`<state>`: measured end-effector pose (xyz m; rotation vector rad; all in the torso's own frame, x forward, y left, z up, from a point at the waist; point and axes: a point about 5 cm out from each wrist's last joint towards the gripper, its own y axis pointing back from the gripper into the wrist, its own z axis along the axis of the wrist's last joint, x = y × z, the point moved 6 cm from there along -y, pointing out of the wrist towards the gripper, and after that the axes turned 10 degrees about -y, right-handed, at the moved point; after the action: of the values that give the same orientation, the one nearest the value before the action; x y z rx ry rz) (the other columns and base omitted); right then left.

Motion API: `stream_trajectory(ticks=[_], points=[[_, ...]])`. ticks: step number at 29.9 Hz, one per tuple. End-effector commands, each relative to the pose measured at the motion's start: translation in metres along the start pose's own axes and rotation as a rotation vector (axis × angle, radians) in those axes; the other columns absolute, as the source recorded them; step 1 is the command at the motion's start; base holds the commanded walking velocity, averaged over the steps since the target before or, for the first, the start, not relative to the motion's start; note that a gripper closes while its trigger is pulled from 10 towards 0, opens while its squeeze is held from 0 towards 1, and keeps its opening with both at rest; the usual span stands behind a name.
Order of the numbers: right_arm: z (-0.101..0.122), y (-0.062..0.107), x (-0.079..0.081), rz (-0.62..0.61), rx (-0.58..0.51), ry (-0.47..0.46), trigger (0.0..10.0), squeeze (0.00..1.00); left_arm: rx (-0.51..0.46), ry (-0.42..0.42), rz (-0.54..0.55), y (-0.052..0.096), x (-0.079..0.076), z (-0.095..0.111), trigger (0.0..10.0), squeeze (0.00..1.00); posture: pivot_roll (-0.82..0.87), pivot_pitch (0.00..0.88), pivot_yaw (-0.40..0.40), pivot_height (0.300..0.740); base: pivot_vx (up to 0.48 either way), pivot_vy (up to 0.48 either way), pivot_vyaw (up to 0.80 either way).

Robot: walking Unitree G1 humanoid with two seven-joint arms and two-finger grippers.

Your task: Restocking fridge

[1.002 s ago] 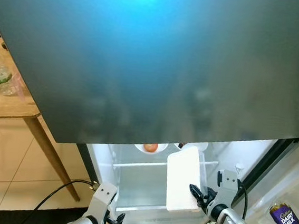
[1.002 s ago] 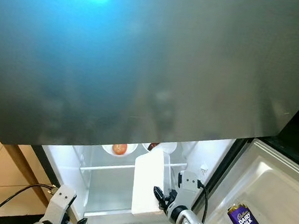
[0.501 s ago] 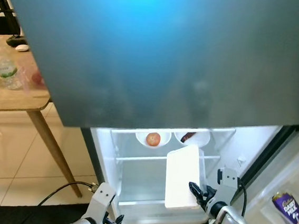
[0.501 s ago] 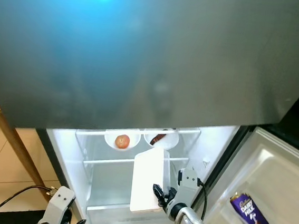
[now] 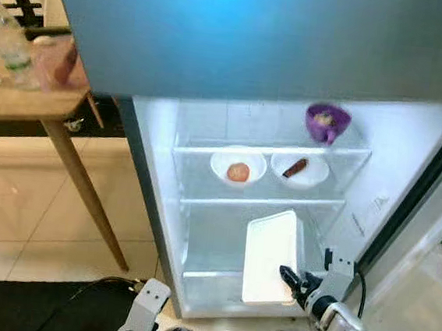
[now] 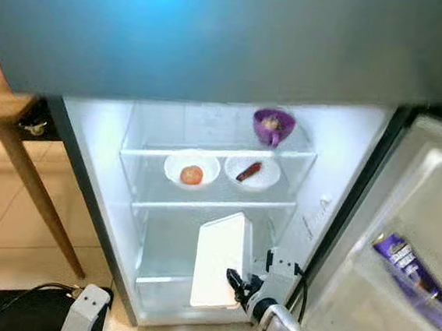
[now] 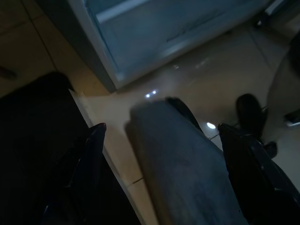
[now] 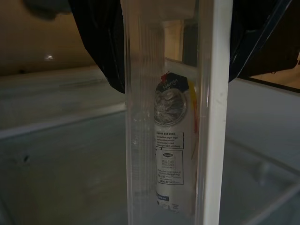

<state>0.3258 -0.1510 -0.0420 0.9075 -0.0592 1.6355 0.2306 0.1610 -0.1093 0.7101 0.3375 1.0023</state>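
A flat white lidded container [image 5: 270, 256] hung tilted in the air in front of the open fridge [image 5: 199, 234], clamped at its near lower corner by the right end effector [image 5: 291, 281]. In the right wrist view the black fingers [image 8: 105, 47] pressed against either side of the container's clear edge [image 8: 171, 112], through which a labelled white bottle could be seen. Just ahead of and above the right end effector ran a glass shelf [image 5: 257, 201] carrying two white bowls side by side, one [image 5: 237, 166] holding a round orange-red fruit [image 5: 238, 171], the other [image 5: 300, 168] a dark brown oblong item. Higher still, well beyond the right end effector, a purple bowl [image 5: 326, 120] sat on the top shelf toward the right wall. To the right of the right end effector hung the open fridge door [image 6: 398, 276], its rack holding a purple chocolate bar [image 6: 403, 261].

The left end effector [image 7: 159, 154] hung low over the tiled floor, near the fridge's base, its fingers [image 7: 86, 159] spread wide apart and holding nothing. Well off to its left stood a wooden surface [image 5: 24, 100] bearing plastic bottles [image 5: 2, 43].
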Motion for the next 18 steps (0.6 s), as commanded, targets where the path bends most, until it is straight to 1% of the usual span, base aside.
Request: stream_trajectory(ticks=[1,7,13,18], points=[[0.012,-0.002,0.006,0.029,-0.049,-0.023,10.0,0.0,0.0,-0.012,-0.002,-0.001,-0.001,0.001,10.0,0.0,-0.06,0.014,0.016,0.571,0.0,0.0,0.0],[0.013,-0.003,0.008,0.039,-0.051,-0.031,10.0,0.0,-0.004,-0.017,-0.004,-0.001,-0.002,0.002,10.0,0.0,-0.06,0.016,0.016,0.571,0.0,0.0,0.0],[0.015,-0.005,0.013,0.058,-0.045,-0.072,10.0,0.0,-0.014,-0.026,0.0,-0.002,-0.001,0.005,10.0,0.0,-0.06,0.018,0.017,0.541,0.0,0.0,0.0],[0.018,-0.007,0.017,0.079,-0.054,-0.094,10.0,0.0,-0.02,-0.034,0.0,-0.003,-0.001,0.007,10.0,0.0,-0.06,0.019,0.017,0.526,0.0,0.0,0.0]])
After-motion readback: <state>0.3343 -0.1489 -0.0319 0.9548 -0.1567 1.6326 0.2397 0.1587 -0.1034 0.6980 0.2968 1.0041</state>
